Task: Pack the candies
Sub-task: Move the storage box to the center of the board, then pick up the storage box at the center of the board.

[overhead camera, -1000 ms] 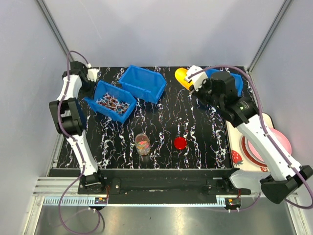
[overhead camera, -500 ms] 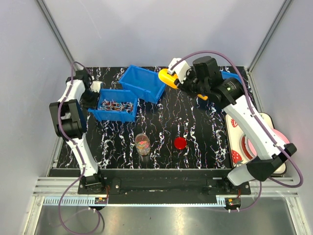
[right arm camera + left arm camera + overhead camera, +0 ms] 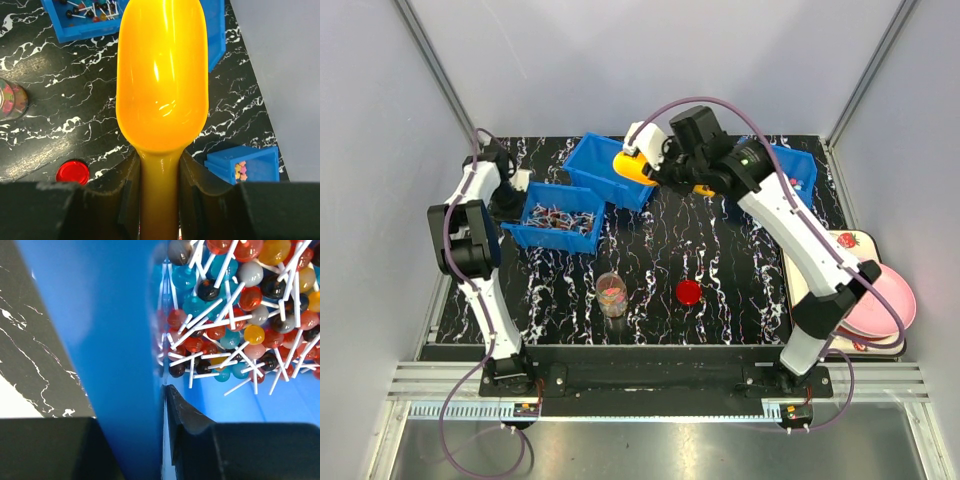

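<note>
Swinging left across the table (image 3: 720, 240) over the last second, the right arm (image 3: 790, 225) has left the far-right bin (image 3: 807, 165) and now hangs over the right end of the middle bin (image 3: 595, 160). The left bin (image 3: 555, 238), tipped up a second ago, sits flat again. Left tool (image 3: 131, 440) straddles that bin's wall and looks pinched on it, narrower than before. Right tool (image 3: 160, 175) is clamped on the handle of the yellow scoop (image 3: 162, 75). No candies show in the bowl, so my read is it's heading for a pick-up, not a pour. Jar (image 3: 611, 294) stands open near the front, partly filled, with the red lid (image 3: 688, 292) near it on the table. Candies (image 3: 241, 170): a few small pastel pieces in the far-right bin, more in the jar. Left bin holds lollipops (image 3: 235, 315). Packing looks part done — lid not yet on.
</note>
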`<state>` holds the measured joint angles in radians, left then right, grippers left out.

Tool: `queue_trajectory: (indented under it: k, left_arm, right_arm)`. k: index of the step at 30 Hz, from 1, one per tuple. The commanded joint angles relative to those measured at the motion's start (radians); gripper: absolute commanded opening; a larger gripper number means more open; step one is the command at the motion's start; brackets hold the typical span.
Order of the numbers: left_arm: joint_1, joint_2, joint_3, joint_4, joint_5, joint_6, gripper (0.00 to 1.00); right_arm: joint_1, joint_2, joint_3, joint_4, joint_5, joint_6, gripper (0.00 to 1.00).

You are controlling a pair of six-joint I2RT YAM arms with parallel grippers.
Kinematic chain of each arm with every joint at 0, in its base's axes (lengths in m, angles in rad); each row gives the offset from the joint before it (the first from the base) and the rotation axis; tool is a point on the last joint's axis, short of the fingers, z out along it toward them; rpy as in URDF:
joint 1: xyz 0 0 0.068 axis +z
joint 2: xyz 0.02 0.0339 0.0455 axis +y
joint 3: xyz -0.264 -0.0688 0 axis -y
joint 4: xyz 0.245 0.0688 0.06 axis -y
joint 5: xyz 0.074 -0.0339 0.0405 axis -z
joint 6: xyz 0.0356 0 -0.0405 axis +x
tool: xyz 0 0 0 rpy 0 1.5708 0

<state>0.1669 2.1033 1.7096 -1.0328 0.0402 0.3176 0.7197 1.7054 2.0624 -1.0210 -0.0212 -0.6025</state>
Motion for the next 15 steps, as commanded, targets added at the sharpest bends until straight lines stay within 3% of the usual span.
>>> queue_trajectory:
  k: [1,3,4,5,15]
  left_arm:
    - [-0.021,0.044,0.019,-0.030,-0.031,-0.002,0.20]
    - [-0.026,0.046,0.021,-0.030,-0.033,-0.003,0.14]
    - [-0.029,0.046,0.022,-0.030,-0.036,-0.002,0.03]
    - [-0.030,0.046,0.022,-0.030,-0.037,-0.002,0.00]
    - [-0.041,-0.077,0.082,-0.033,-0.013,-0.022,0.00]
  right_arm:
    - [0.026,0.054,0.119,-0.025,-0.026,-0.031,0.00]
    - [0.029,0.080,0.168,-0.054,-0.033,-0.040,0.00]
    - [0.029,0.108,0.185,-0.066,-0.034,-0.042,0.00]
    - [0.029,0.123,0.205,-0.094,-0.037,-0.046,0.00]
    - [0.075,0.433,0.600,-0.467,-0.005,-0.149,0.00]
